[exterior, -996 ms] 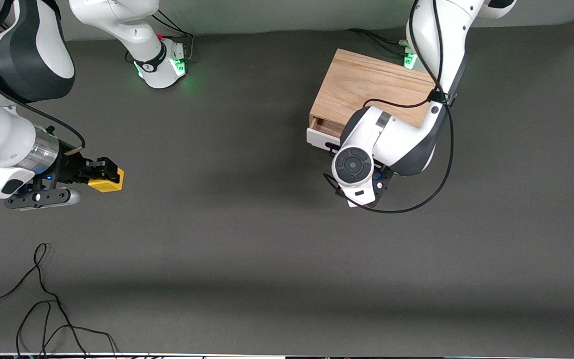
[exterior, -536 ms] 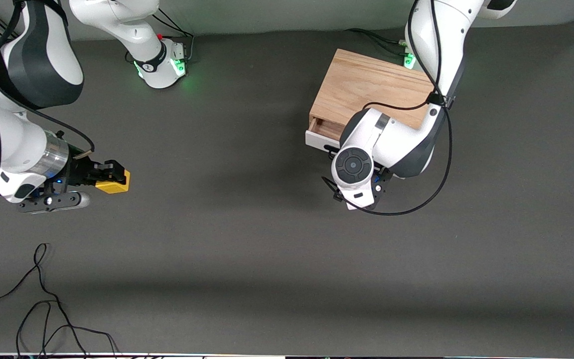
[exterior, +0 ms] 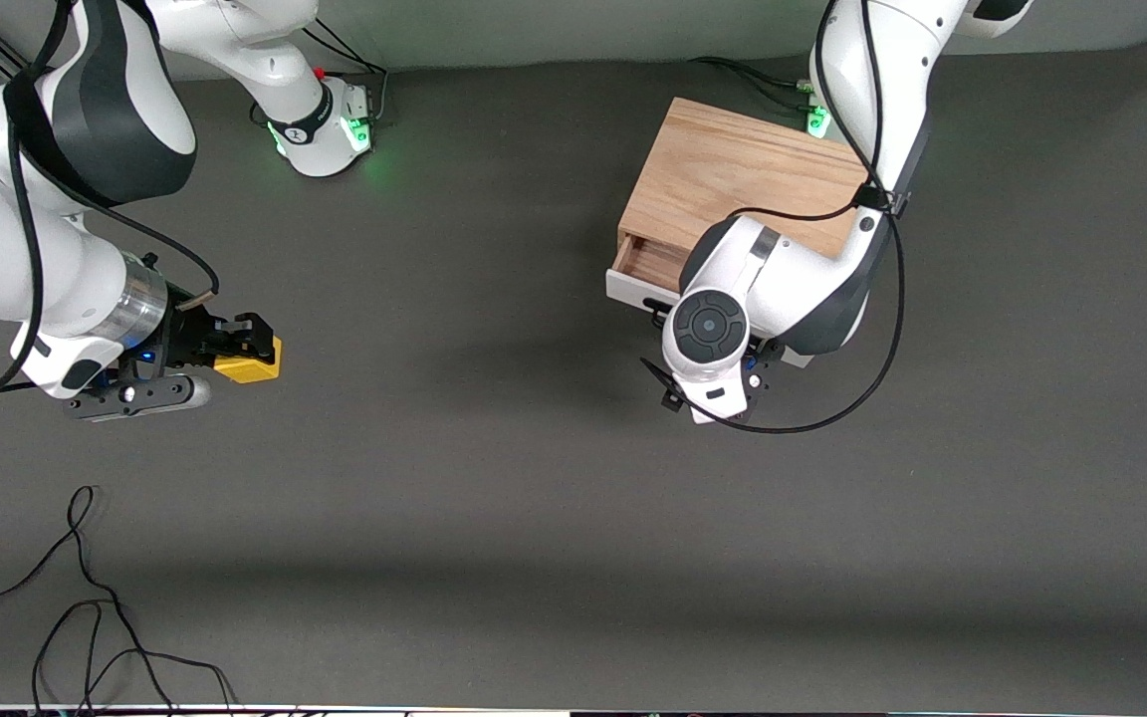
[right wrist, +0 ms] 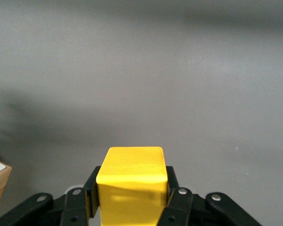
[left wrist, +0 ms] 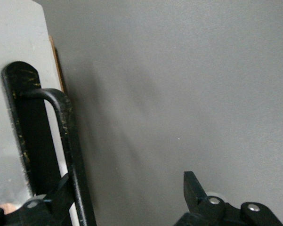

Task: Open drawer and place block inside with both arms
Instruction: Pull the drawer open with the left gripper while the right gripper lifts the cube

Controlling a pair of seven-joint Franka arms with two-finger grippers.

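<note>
Yellow block [exterior: 250, 365] pinched in the right gripper [exterior: 235, 344], up over bare table at the right arm's end, well apart from the drawer [exterior: 645, 271].
Left gripper [left wrist: 127, 202] sits at the black handle [left wrist: 66, 150], one finger hooked at the bar, the other clear of it, so open. Drawer shows a narrow strip of wood inside. Best pull straight out from the box [exterior: 743, 179], level, before the plain, round-edged block comes across.

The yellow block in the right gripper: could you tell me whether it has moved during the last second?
Yes. The block, held in the right gripper, has travelled toward the wooden box at the left arm's end.
</note>
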